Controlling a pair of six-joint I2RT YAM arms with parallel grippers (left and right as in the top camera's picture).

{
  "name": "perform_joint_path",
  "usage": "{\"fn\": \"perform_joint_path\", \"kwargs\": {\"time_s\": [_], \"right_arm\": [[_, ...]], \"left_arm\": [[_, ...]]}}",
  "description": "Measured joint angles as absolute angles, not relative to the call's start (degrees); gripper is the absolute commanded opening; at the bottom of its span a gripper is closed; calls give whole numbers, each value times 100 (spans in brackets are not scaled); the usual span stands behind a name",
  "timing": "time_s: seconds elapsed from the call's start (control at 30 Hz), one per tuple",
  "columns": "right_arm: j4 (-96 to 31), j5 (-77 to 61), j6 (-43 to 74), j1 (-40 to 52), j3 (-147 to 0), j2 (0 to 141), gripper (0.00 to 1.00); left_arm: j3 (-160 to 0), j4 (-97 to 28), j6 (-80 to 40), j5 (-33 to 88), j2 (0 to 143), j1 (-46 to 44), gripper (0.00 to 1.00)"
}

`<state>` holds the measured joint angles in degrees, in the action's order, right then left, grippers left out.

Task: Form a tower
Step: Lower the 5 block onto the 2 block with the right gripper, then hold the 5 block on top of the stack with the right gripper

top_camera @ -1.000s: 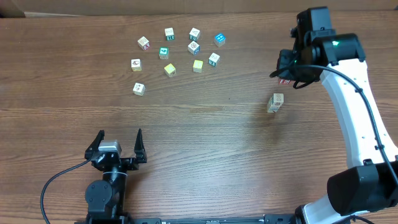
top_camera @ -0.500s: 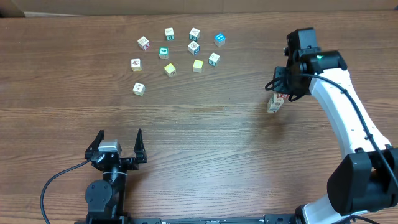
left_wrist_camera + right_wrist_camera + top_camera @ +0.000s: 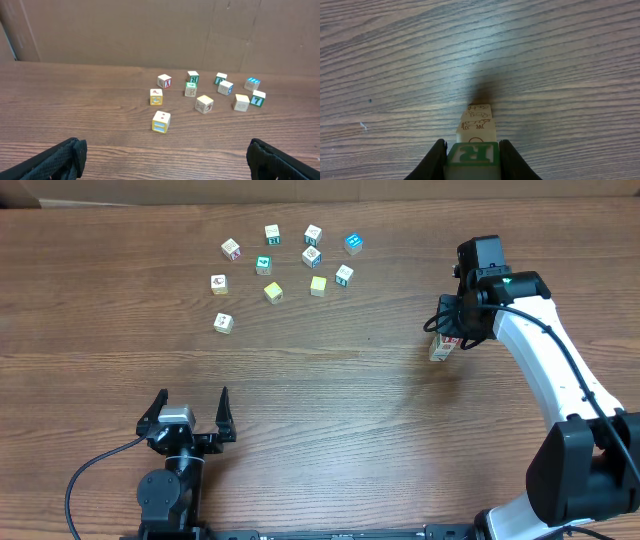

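Right claw [image 3: 472, 161] grips a cube [image 3: 471, 152], seemingly atop the tower [image 3: 478, 124].

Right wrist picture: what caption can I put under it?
End effector holding a green-number block right over the little tower.

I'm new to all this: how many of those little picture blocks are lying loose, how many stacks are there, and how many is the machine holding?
loose cubes: 11
tower (number of cubes in it unclear): 1
green 21 cube, gripped in the right end effector above the tower: 1
Total: 13 things, counting the tower as one.
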<state>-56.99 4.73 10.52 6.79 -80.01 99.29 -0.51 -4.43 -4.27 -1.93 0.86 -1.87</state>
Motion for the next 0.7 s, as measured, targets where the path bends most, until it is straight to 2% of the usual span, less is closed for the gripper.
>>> {"fn": "perform_joint_path", "kwargs": {"time_s": [0.7], "right_arm": [[-5395, 473, 1048, 679, -7749, 9929, 21]], "left_arm": [[-51, -443, -427, -191, 86, -187, 100]]}}
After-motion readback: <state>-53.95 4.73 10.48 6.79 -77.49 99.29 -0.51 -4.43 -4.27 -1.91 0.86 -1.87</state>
